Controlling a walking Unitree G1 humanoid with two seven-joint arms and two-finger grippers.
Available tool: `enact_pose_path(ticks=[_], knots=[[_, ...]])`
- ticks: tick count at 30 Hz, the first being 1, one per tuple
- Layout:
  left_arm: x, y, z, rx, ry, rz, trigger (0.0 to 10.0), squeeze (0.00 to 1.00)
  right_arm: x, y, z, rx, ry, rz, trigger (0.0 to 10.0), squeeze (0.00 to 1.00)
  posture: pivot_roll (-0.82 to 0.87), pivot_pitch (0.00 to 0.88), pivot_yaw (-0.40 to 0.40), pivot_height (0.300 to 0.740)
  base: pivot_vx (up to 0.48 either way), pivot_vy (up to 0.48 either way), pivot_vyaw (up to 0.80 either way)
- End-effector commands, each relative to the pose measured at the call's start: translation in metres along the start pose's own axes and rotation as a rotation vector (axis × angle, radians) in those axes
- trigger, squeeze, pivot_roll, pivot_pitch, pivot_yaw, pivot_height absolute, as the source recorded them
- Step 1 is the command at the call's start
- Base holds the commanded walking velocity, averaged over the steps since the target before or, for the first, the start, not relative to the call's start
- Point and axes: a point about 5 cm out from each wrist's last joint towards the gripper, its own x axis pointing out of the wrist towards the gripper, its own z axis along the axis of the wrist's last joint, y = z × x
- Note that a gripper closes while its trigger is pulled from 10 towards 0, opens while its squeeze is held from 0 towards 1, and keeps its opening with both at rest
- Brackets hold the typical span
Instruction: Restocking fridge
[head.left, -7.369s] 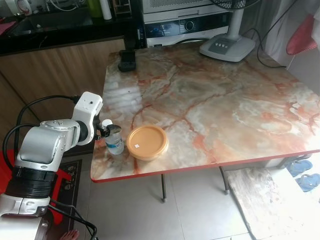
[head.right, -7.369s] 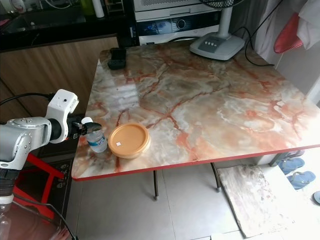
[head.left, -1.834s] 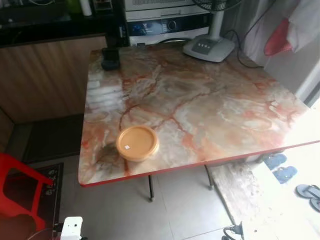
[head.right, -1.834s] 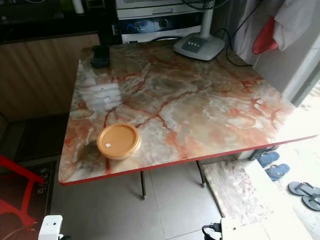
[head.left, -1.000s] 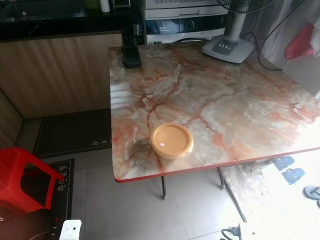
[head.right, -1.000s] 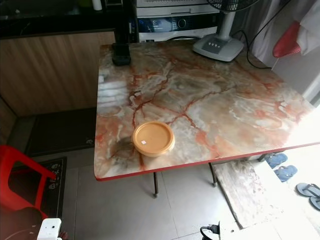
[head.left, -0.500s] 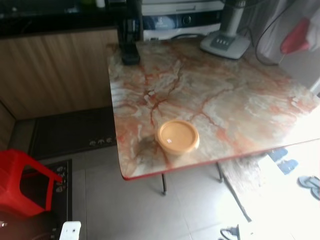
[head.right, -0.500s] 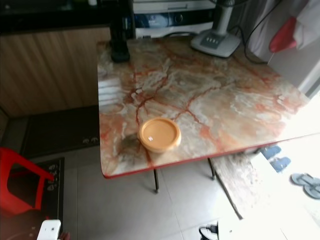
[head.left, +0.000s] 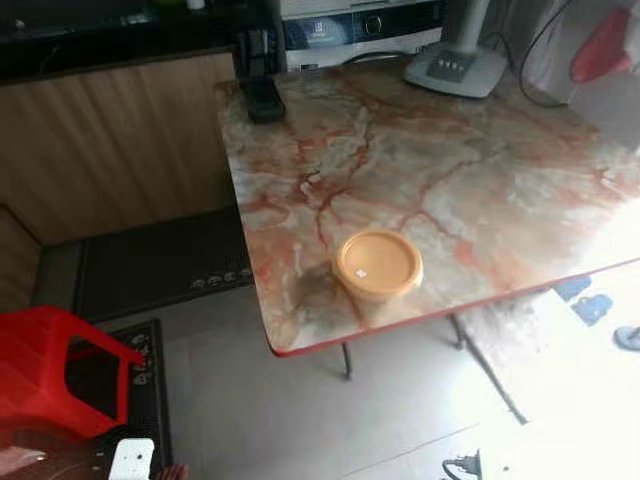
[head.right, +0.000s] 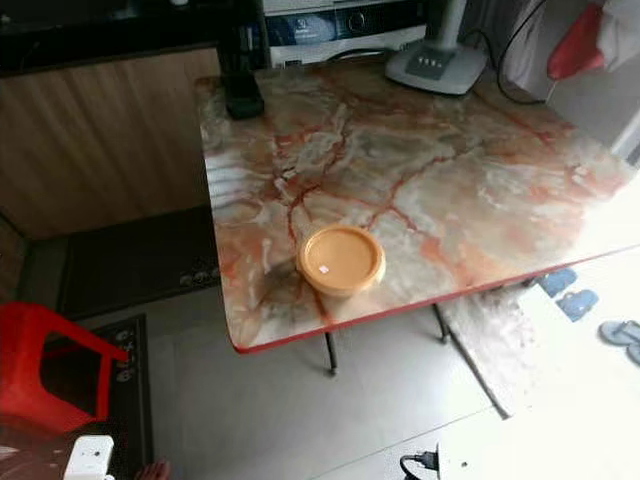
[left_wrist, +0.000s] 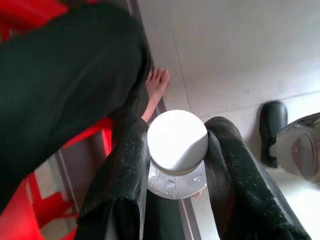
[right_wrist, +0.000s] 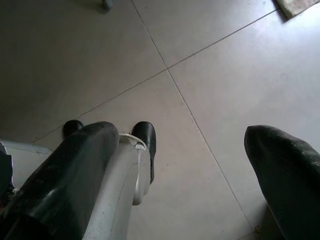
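Observation:
My left gripper (left_wrist: 177, 131) is shut on a clear water bottle (left_wrist: 177, 145) with a white cap, held low above the floor tiles. In the right wrist view my right gripper (right_wrist: 180, 137) hangs open over bare grey tiles with nothing between its fingers. An orange lidded container (head.left: 378, 264) sits near the front left corner of the marble table (head.left: 480, 170).
A person's leg in dark trousers (left_wrist: 60, 85) and bare foot (left_wrist: 156, 87) are close by the bottle. A red stool (head.left: 60, 365) stands at lower left by a dark mat (head.left: 160, 265). A fan base (head.left: 456, 70) and a black object (head.left: 264, 100) sit at the table's far edge. Sandals (head.right: 575, 300) lie at right.
The bottle has left the table's front corner and now hangs low in my left gripper. The head view has swung, so the table sits further right and the red stool shows more.

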Motion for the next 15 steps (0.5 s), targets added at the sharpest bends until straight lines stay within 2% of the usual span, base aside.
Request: enact_pose_path(ticks=[1, 15], knots=[[-0.0007, 0.0004, -0.0039, 0.005, 0.013, -0.004, 10.0, 0.00, -0.0008, -0.0001, -0.0046, -0.001, 0.017, -0.002, 10.0, 0.00, 0.08, 0.080, 0.028, 0.740, 0.000, 0.000, -0.80], [-0.0018, -0.0057, -0.0106, -0.007, 0.025, -0.010, 10.0, 0.00, -0.0018, -0.0024, -0.0073, -0.018, 0.029, 0.004, 10.0, 0.00, 0.08, 0.088, 0.015, 0.740, 0.000, 0.000, -0.79]])
